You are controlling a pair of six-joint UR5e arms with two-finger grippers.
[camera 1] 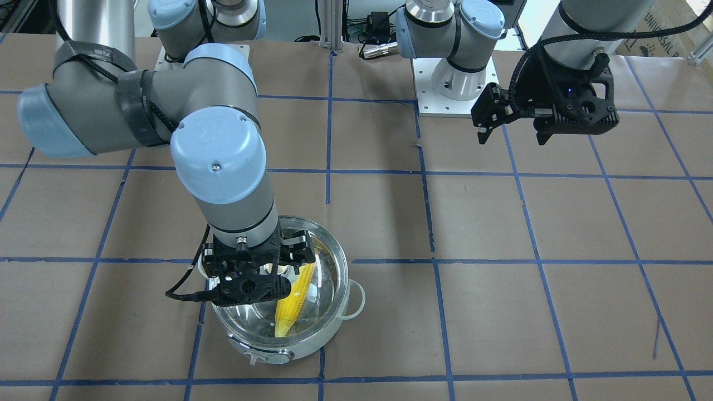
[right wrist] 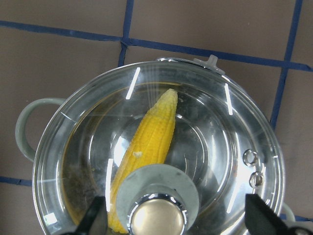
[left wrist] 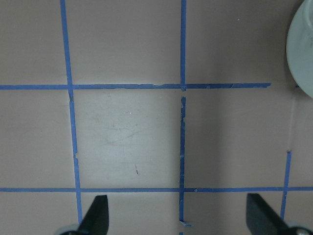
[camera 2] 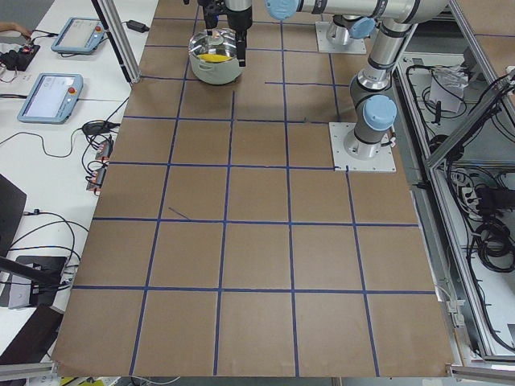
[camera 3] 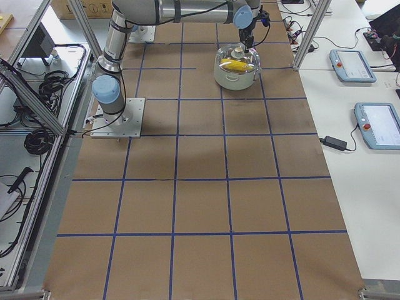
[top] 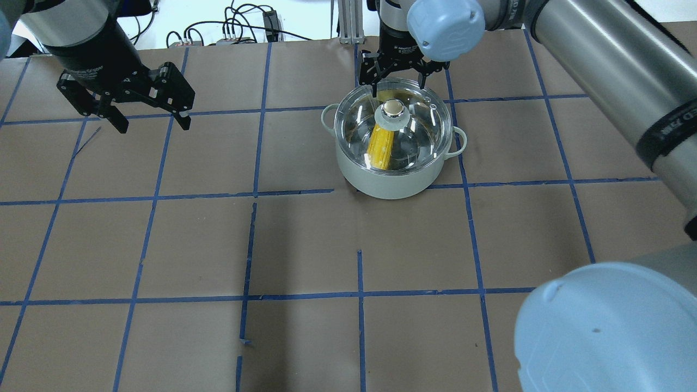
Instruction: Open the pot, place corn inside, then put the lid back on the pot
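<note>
The mint-white pot (top: 389,182) stands at the far middle of the table. The yellow corn (top: 381,144) lies inside it, seen through the clear glass lid (top: 419,122), which sits on the pot. My right gripper (top: 396,81) is open right above the lid. In the right wrist view its fingertips (right wrist: 98,218) stand wide on either side of the lid's knob (right wrist: 157,218), with the corn (right wrist: 149,132) below. My left gripper (top: 153,124) is open and empty over bare table at the far left. The pot's edge (left wrist: 301,54) shows in the left wrist view.
The table is brown paper with a blue tape grid (top: 256,193). The arms' white base plates (camera 1: 454,94) are at the robot's side. Teach pendants (camera 3: 353,62) lie on a side table beyond the pot.
</note>
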